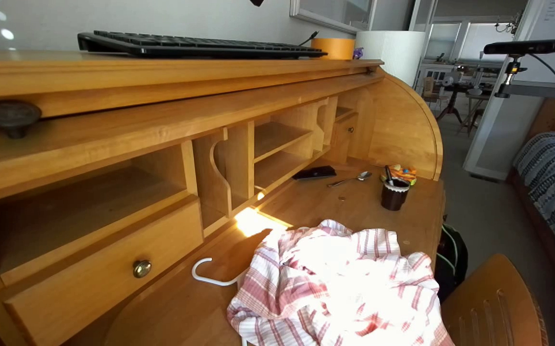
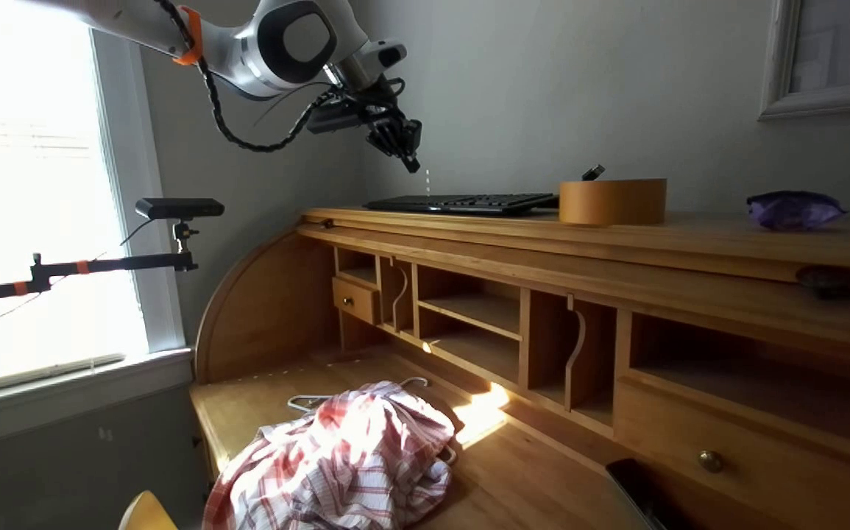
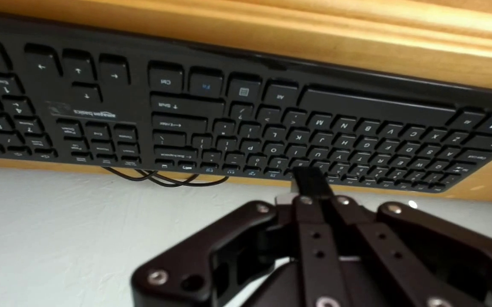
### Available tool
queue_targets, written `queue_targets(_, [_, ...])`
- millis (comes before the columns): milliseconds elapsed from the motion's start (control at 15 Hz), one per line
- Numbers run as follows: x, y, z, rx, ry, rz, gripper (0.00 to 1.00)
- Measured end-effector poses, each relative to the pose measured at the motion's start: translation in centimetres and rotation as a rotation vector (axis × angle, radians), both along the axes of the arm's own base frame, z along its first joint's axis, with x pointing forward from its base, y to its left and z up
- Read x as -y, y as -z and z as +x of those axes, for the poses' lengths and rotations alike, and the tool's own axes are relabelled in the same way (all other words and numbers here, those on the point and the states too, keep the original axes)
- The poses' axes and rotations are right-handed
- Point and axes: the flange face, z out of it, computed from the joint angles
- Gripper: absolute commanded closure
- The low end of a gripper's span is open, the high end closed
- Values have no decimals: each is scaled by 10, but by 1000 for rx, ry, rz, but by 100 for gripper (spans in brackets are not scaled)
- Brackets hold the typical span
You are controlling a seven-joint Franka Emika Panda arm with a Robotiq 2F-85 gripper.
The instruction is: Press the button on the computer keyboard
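The computer keyboard (image 1: pixel 205 46) is long, black and flat, and lies on top of the wooden desk. It also shows in an exterior view (image 2: pixel 461 203) and fills the upper part of the wrist view (image 3: pixel 228 108), with its letters upside down. My gripper (image 2: pixel 411 165) is above the keyboard, apart from it, pointing down. In the wrist view the gripper's fingertips (image 3: pixel 312 181) are together and cover part of the number and function keys near 7 and 8. I see nothing held between them. Only a dark tip (image 1: pixel 256 2) shows at the top edge of an exterior view.
An orange tape roll (image 2: pixel 612 202) stands beside the keyboard, with a purple packet (image 2: pixel 795 210) farther along the desktop. A wall rises behind the desk. Black cables (image 3: pixel 165 177) lie behind the keyboard. A crumpled plaid shirt (image 1: pixel 344 288) and a dark cup (image 1: pixel 395 194) are on the lower desk surface.
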Motion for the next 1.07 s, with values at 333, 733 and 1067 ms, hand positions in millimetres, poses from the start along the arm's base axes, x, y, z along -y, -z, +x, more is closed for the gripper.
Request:
queue_targets(333, [-9,8,11,-3,-12,5,100])
queue_targets(733, [-23,11,15,6,-33,12,100])
queue_targets(1067, [-25,22,20,-3,-35,11,100])
